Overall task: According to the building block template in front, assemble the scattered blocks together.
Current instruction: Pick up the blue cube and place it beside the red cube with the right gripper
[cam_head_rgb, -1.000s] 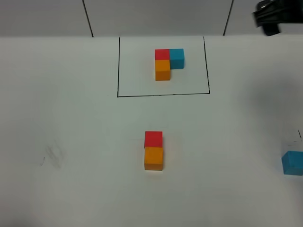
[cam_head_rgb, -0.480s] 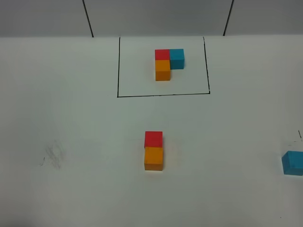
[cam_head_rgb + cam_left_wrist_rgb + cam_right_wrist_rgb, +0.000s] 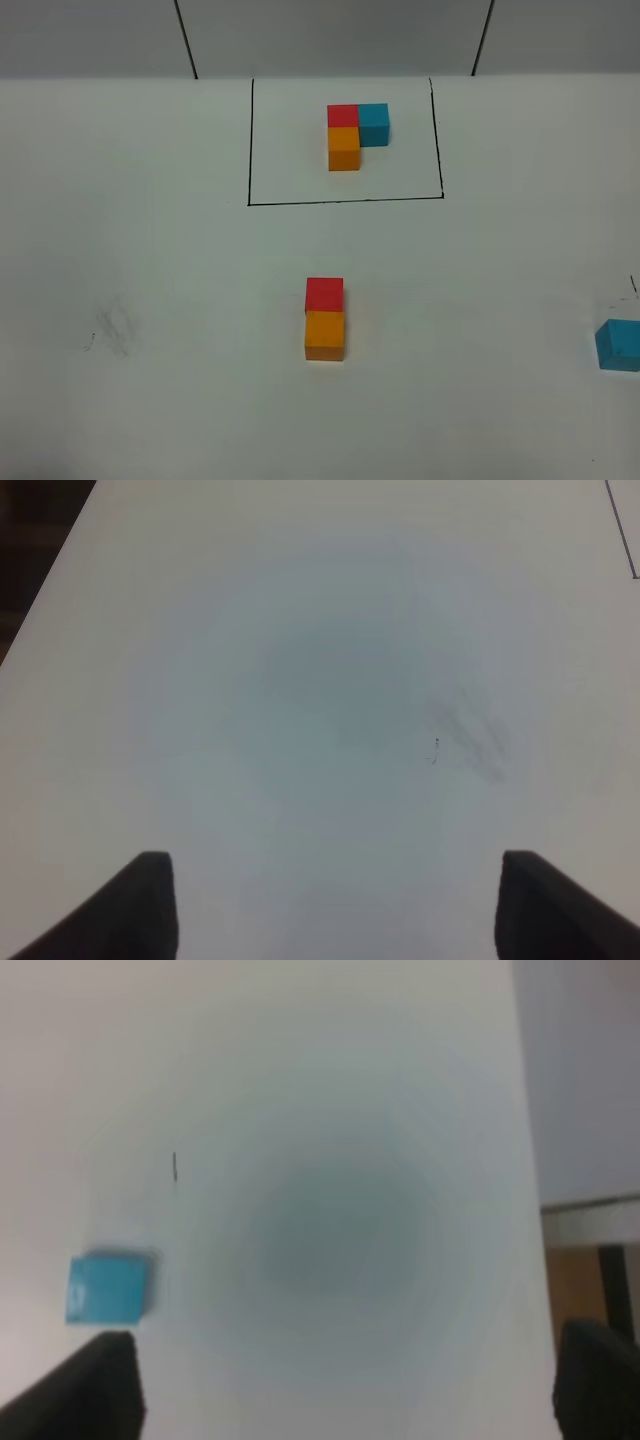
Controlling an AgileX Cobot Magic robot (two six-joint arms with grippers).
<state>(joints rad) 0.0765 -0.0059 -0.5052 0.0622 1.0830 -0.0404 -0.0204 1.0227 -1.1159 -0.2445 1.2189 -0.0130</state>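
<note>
- Only the high view showed the template (image 3: 357,135), inside a black outline (image 3: 345,201) on the far tabletop (image 3: 150,250), and the red block (image 3: 324,294) touching the orange block (image 3: 325,335) at centre.
- The blue block (image 3: 619,345) lay alone at the right edge, well apart from that pair.
- In the blurred right wrist view, the right fingers (image 3: 100,1385) stood wide apart and empty near the blue block.
- The left fingers (image 3: 150,900) stood wide apart over bare tabletop near a grey smudge (image 3: 470,735).

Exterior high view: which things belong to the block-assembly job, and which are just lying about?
Job: template trio inside drawn square; red block touching orange block; loose blue block at the right edge.
Lying about: only a grey smudge on the table.
</note>
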